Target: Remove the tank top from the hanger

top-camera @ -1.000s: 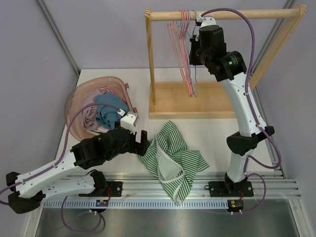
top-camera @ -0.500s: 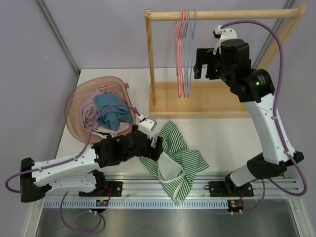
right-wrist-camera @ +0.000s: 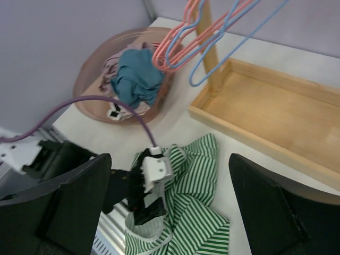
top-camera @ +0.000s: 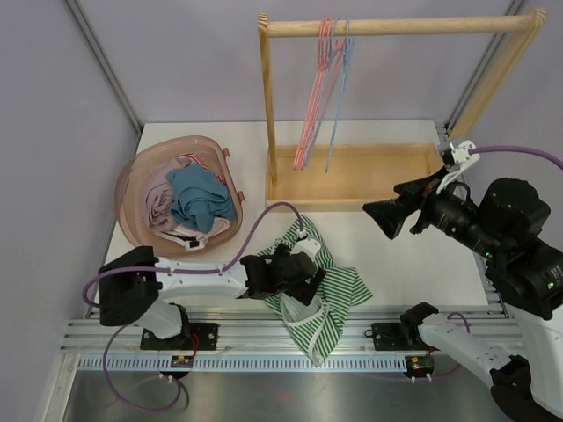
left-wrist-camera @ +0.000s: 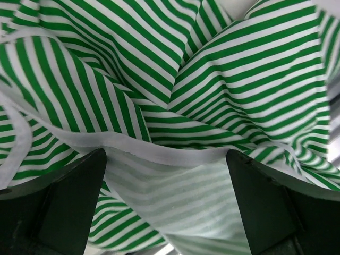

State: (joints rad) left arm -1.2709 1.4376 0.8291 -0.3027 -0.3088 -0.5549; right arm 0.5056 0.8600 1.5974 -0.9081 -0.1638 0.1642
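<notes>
The green-and-white striped tank top (top-camera: 339, 283) lies crumpled on the table near the front edge, off the hangers; it also shows in the right wrist view (right-wrist-camera: 204, 175). My left gripper (top-camera: 299, 274) is low over its left part and open. In the left wrist view the tank top's stripes (left-wrist-camera: 223, 90) fill the frame, and its white hem runs between the spread fingers (left-wrist-camera: 64, 207) of the left gripper (left-wrist-camera: 167, 210). Bare pink and blue hangers (top-camera: 321, 88) hang tilted on the rail. My right gripper (top-camera: 387, 215) hovers open in mid-air, nothing in it (right-wrist-camera: 170, 212).
A wooden rack with a rail (top-camera: 396, 26) and a tray-like base (top-camera: 369, 176) stands at the back. A pink basket (top-camera: 132, 198) full of clothes sits at the left. The metal rail (top-camera: 264, 338) with the arm bases runs along the front edge.
My right gripper has opened and drawn back from the rail, down and to the right. The hangers now swing tilted. My left arm has reached right onto the tank top.
</notes>
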